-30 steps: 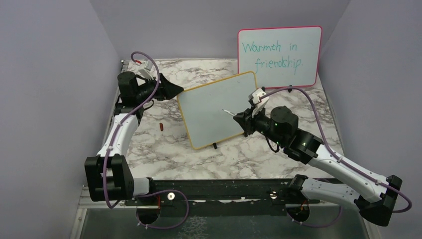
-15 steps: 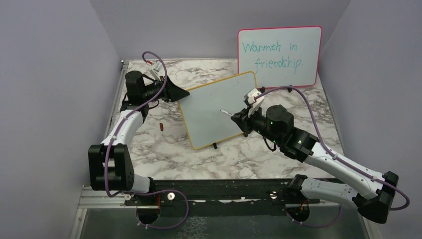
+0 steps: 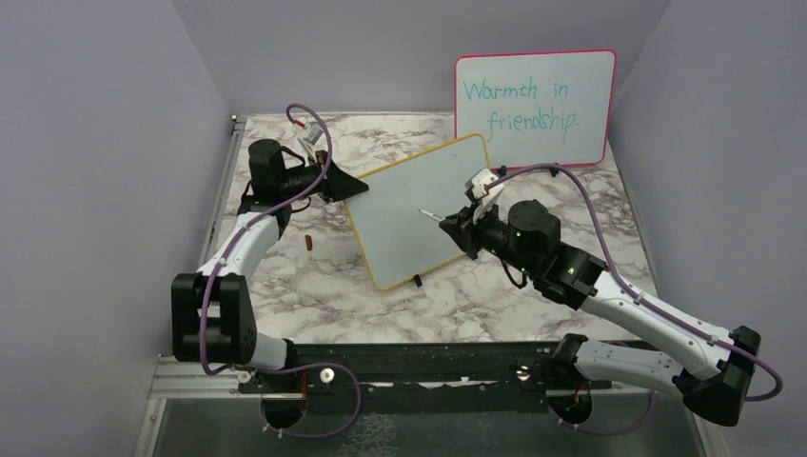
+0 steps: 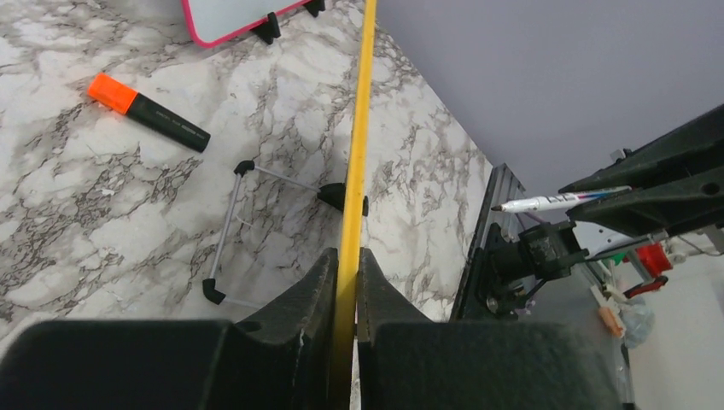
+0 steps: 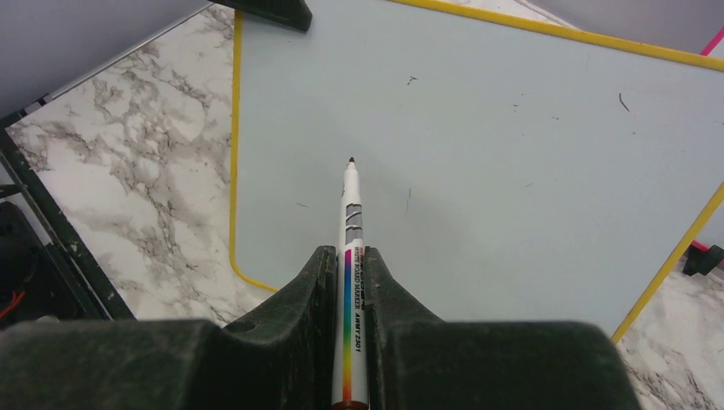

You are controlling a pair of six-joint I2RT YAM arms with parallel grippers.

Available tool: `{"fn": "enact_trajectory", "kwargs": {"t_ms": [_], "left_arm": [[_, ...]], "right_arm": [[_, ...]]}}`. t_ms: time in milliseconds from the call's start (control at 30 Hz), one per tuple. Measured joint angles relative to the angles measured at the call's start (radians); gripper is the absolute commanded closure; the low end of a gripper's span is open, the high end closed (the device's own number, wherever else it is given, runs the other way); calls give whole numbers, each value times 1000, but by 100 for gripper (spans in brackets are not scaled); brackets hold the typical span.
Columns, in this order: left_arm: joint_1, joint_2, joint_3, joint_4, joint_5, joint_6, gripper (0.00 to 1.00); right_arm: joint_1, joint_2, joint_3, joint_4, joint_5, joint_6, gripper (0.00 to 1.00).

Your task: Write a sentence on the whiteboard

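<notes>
Hands as I viewed them: the left hand [image 4: 346, 272] pinched the yellow edge of the whiteboard [image 3: 409, 205]; the right hand [image 5: 348, 256] pinched a marker [image 5: 351, 205], tip pointing at the board's face. The whiteboard sat mid-bench [image 3: 476, 305], before a pink-framed board [image 3: 533, 105].

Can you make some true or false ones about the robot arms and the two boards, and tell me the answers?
1. The right gripper holds a marker. True.
2. The whiteboard has a sentence written on it. False: its surface is blank.
3. The left gripper pinches the whiteboard's yellow edge. True.
4. The pink-framed board lies flat. False: it stands upright at the back, with teal writing on it.
</notes>
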Motion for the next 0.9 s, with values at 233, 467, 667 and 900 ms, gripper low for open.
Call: {"fn": "enact_trajectory", "kwargs": {"t_ms": [233,467,667,900], "left_arm": [[-11,-17,-34,34,14,29,95],[-21,-35,-43,27,14,73,98],[-25,-39,-43,9,15,105,100],[-25,-47,-43,-24,14,140,100]], "right_arm": [[8,5,3,-1,1,-2,99],[23,20,35,-4,12,-27,99],[54,59,61,-13,45,-34,99],[97,106,96,-39,120,-52,99]]}}
